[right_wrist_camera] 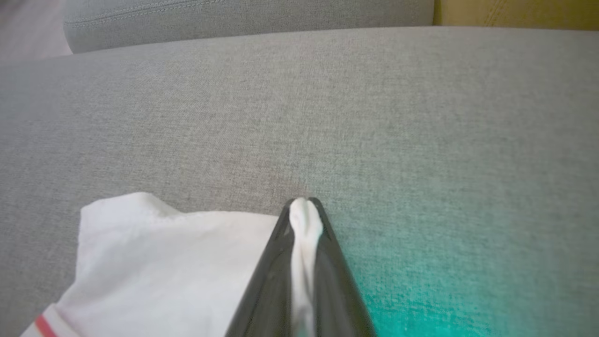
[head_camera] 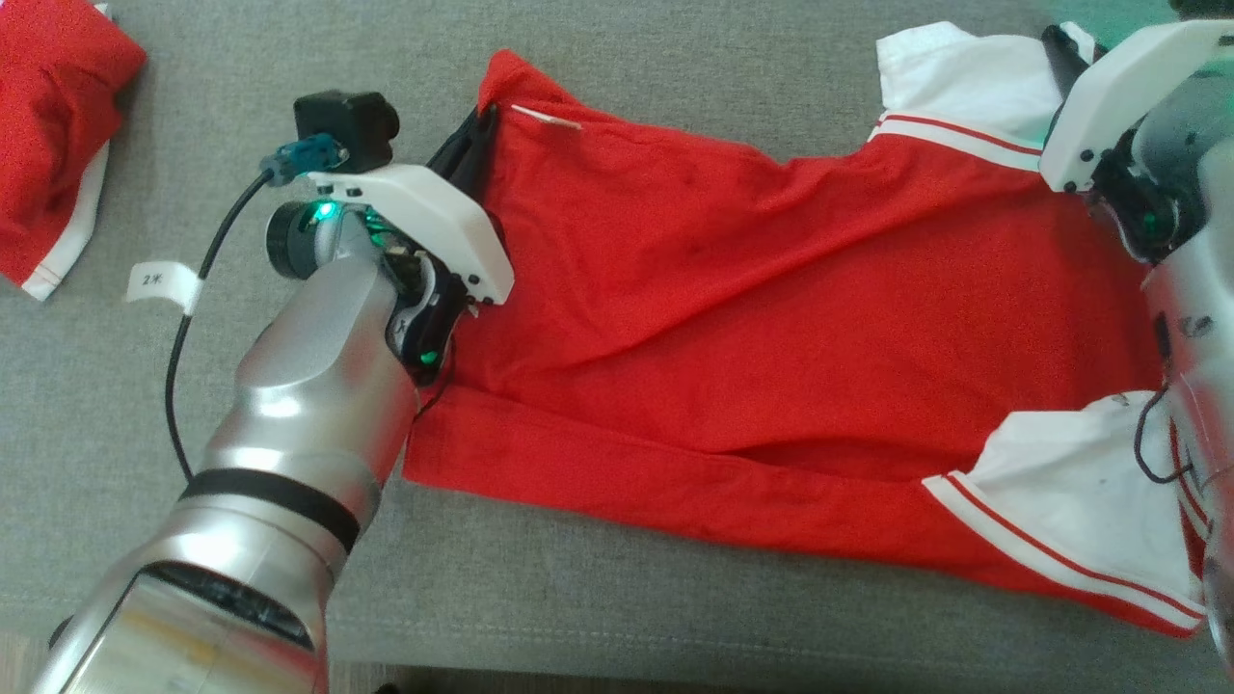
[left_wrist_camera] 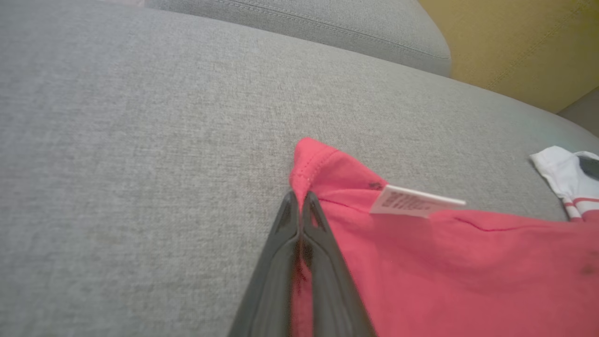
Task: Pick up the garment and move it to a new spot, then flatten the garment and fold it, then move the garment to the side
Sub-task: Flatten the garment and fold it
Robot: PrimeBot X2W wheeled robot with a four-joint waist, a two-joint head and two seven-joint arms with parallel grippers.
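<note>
The garment is a red shirt with white, red-striped sleeves, spread across the grey cushion. My left gripper is shut on the garment's far left hem corner, beside a white label. At the far right, my right gripper is shut on the edge of the white sleeve; white cloth is pinched between its dark fingers. A second white sleeve lies at the near right, partly behind my right forearm.
Another red and white piece of clothing lies bunched at the far left of the cushion. A black cable with a white tag hangs off my left arm. The cushion's front edge runs along the bottom; a yellow surface lies beyond.
</note>
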